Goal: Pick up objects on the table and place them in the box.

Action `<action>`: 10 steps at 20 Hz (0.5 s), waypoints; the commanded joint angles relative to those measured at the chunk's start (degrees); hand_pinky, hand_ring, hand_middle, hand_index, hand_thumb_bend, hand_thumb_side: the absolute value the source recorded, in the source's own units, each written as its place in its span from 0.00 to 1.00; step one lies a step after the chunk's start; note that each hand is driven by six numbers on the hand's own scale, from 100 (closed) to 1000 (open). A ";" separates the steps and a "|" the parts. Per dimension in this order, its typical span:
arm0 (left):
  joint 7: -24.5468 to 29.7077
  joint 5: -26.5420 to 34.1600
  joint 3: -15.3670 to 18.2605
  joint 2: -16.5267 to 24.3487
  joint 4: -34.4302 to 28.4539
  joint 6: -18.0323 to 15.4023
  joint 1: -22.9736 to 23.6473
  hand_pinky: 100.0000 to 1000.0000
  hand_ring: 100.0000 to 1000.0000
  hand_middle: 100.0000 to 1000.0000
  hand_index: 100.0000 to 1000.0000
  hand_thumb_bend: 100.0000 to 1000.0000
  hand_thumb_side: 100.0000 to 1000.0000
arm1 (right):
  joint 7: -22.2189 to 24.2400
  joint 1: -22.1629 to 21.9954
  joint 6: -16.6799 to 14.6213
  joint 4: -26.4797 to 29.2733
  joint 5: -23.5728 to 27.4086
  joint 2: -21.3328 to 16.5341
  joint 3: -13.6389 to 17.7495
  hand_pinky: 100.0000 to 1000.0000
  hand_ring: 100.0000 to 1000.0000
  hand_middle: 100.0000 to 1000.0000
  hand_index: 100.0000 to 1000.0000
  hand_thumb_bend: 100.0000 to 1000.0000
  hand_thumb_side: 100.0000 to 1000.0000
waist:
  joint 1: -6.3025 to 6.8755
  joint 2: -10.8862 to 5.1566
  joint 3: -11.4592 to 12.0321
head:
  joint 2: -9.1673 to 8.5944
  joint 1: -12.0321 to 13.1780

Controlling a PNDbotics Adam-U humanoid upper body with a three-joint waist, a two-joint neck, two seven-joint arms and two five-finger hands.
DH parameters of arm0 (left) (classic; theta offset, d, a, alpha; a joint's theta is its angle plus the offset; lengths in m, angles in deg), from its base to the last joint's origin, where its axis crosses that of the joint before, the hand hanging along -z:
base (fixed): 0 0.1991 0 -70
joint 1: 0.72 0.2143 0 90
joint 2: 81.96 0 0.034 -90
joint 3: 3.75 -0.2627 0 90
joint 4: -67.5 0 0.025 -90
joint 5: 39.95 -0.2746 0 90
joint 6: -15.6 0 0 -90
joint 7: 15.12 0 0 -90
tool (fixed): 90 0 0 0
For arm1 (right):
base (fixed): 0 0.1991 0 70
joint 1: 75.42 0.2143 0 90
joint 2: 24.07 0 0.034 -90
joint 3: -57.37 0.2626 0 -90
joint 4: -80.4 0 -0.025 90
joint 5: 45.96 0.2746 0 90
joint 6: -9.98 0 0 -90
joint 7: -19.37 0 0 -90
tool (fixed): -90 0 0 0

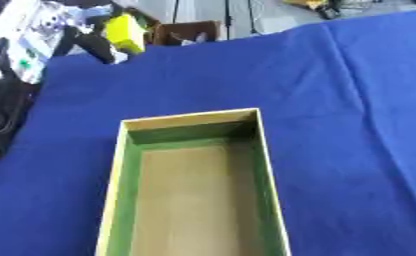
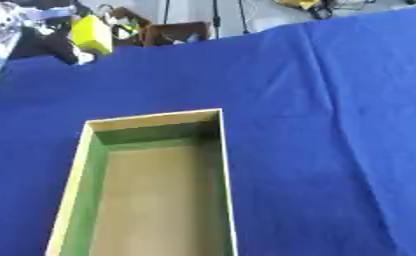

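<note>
The box sits low in the middle of the counter, on the blue cloth. It has green inside walls and a brown floor. Only that bare brown floor shows inside it. I cannot make out a robot hand, so I cannot tell its fingers. A yellow thing shows at the cloth's far edge.

1. A blue cloth covers the table, creased on the right side.
2. A yellow block shows at the cloth's far left edge.
3. A brown carton stands just right of the block.
4. Cables lie on the floor at the top.
</note>
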 commanded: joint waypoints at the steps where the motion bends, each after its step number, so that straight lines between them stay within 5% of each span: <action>1: -3.03 6.24 0.07 5.06 -15.07 4.90 4.12 0.00 0.17 0.00 0.19 0.00 0.22 | -0.45 0.38 0.03 1.05 0.71 -1.42 0.82 0.53 0.59 0.45 0.73 0.00 0.56 | -0.55 -1.84 0.42 | 0.80 -0.88; 5: -8.10 12.78 0.78 4.68 -30.22 11.14 11.72 0.00 0.17 0.00 0.20 0.00 0.23 | -0.70 0.44 0.02 1.05 1.30 -1.21 1.14 0.53 0.59 0.45 0.73 0.00 0.55 | -1.06 -2.82 1.37 | 1.70 -2.09; 10: -10.76 11.86 -3.20 0.75 -32.19 6.36 14.63 0.00 0.18 0.00 0.20 0.00 0.23 | -1.04 0.54 0.13 1.05 2.00 -0.91 1.42 0.53 0.59 0.45 0.73 0.00 0.54 | -2.15 -3.70 2.43 | 2.44 -3.41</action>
